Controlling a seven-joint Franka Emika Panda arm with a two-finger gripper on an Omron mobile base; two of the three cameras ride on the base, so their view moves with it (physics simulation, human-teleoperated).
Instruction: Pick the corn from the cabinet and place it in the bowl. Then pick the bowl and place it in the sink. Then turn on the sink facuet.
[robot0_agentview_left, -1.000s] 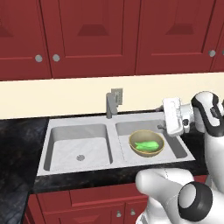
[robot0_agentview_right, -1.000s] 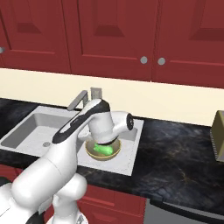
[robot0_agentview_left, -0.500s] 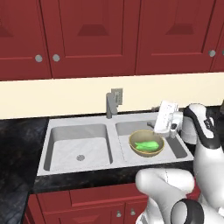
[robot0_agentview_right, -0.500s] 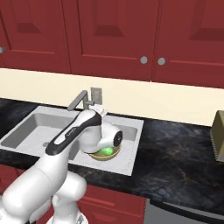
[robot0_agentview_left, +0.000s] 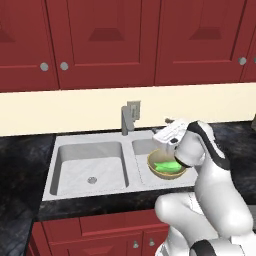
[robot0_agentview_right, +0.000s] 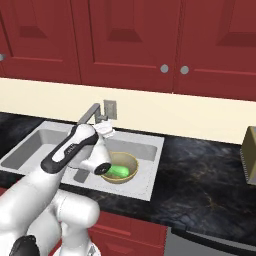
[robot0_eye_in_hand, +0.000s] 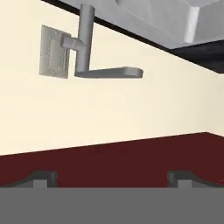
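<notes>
Sink facuet (robot0_agentview_left: 129, 118): upright at far edge of sink (robot0_agentview_left: 90, 167), between basins, just far-left of gripper (robot0_agentview_left: 169, 131). Gripper: spread wide, holding nothing, facing the faucet. Corn (robot0_agentview_left: 167, 165): in bowl (robot0_agentview_left: 167, 171), right basin, below gripper.

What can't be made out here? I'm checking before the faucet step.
- Gripper: hand view's bottom edge cuts the fingertips.
- Bowl: left base view, arm covers its right rim.
- Corn: right base view, arm hides one end.
- Sink faucet: in the base views, too small to make out any handle.
</notes>
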